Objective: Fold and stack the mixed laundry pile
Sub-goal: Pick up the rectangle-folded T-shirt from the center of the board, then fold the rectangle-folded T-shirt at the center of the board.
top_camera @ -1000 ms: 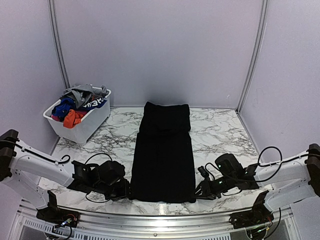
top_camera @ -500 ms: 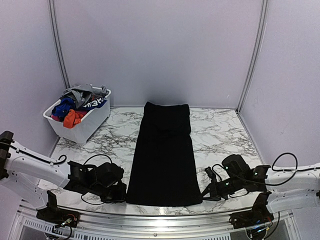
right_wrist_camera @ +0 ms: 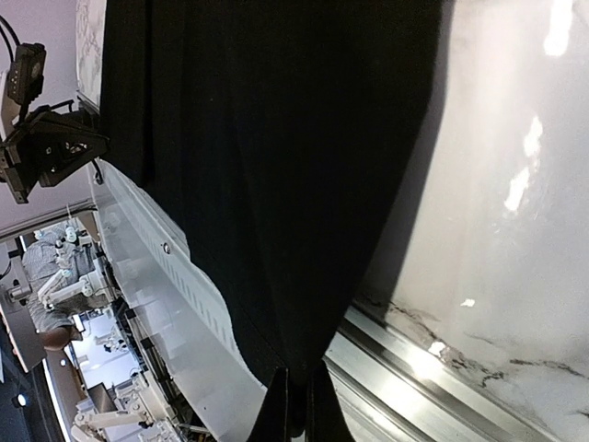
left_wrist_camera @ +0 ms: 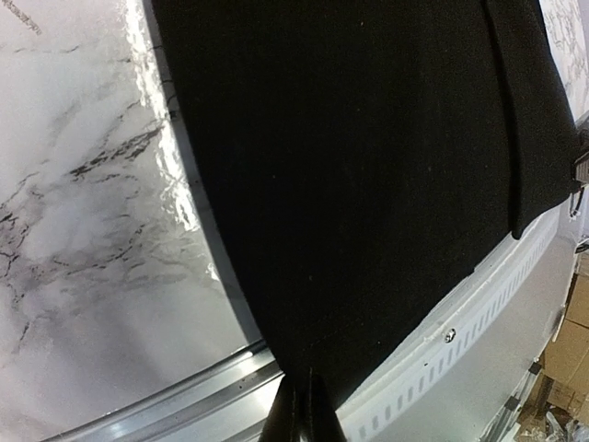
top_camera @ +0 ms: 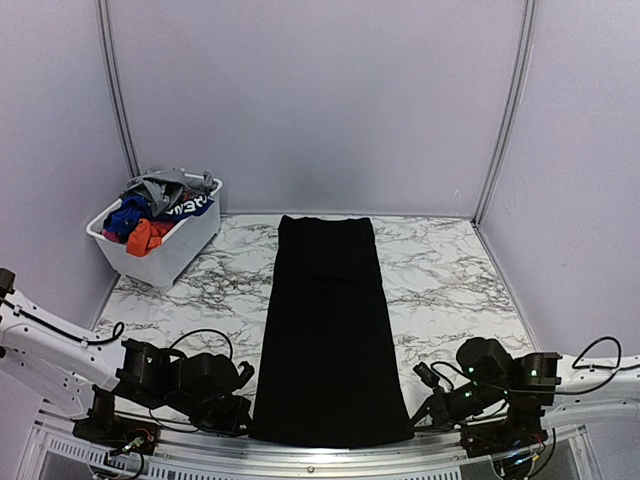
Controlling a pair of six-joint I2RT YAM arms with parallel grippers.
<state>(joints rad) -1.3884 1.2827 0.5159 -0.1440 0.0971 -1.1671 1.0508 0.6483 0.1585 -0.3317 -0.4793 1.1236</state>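
Far left of the black garment point(top_camera: 328, 330), a white basket point(top_camera: 175, 252) holds the other laundry point(top_camera: 150, 212). The left fingers point(left_wrist_camera: 293, 419) pinch the garment's near-left corner. The garment lies flat and lengthwise on the marble table point(top_camera: 450, 270), its hem at the near edge. The right fingers point(right_wrist_camera: 276, 414) pinch its near-right corner.

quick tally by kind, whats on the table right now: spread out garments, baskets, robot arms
black garment, spread flat: 1
white basket, heaped with clothes too tangled to count: 1
robot arms, left arm and right arm: 2
total: 4
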